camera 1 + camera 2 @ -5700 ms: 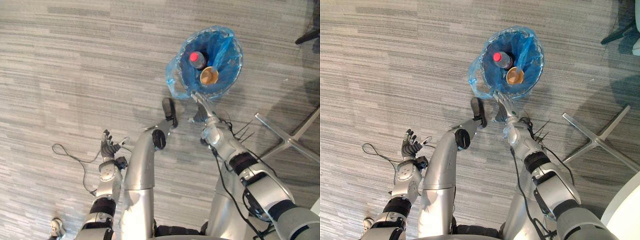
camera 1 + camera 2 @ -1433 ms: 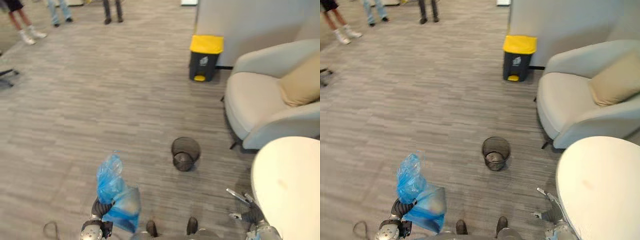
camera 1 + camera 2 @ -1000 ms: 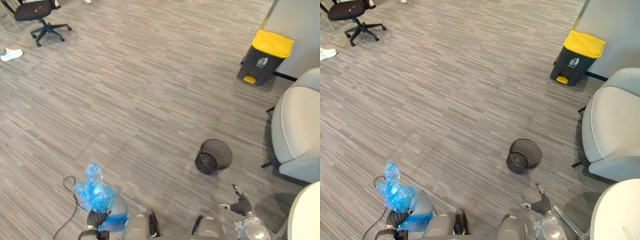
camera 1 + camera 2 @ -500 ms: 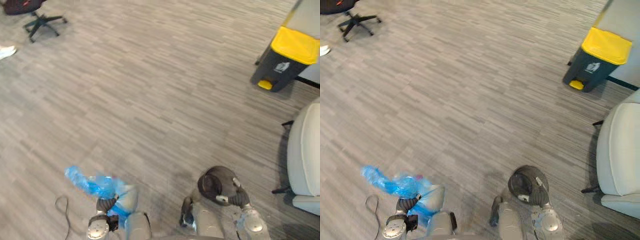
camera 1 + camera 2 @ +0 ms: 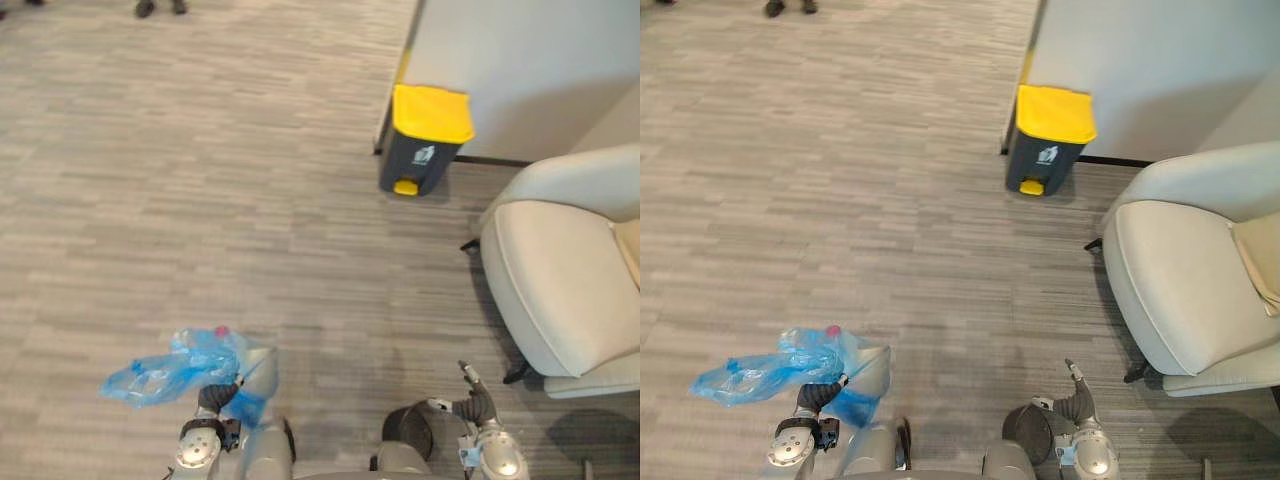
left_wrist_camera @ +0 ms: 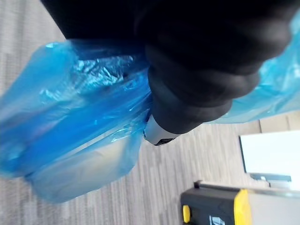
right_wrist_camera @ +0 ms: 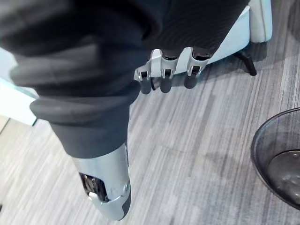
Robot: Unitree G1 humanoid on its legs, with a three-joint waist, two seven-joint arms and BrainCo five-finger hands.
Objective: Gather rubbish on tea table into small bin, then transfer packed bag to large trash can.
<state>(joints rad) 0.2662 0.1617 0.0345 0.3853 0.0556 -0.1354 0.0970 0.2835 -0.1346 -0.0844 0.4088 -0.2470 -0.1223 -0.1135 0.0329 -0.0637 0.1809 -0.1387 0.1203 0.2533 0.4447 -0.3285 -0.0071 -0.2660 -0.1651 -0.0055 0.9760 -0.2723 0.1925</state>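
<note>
The left hand (image 5: pixel 214 398), low at the robot's left side, has its fingers closed round the gathered neck of the blue bag (image 5: pixel 165 372), whose loose end trails out to the left. The right hand (image 5: pixel 473 406) holds nothing, its fingers (image 7: pixel 161 83) hanging relaxed over the grey floor (image 5: pixel 200 200) just beside the small mesh bin (image 7: pixel 281 159). The large trash can (image 5: pixel 424 140) with its yellow lid stands well ahead against the wall (image 5: pixel 520 60), near a pale armchair (image 5: pixel 560 280)
</note>
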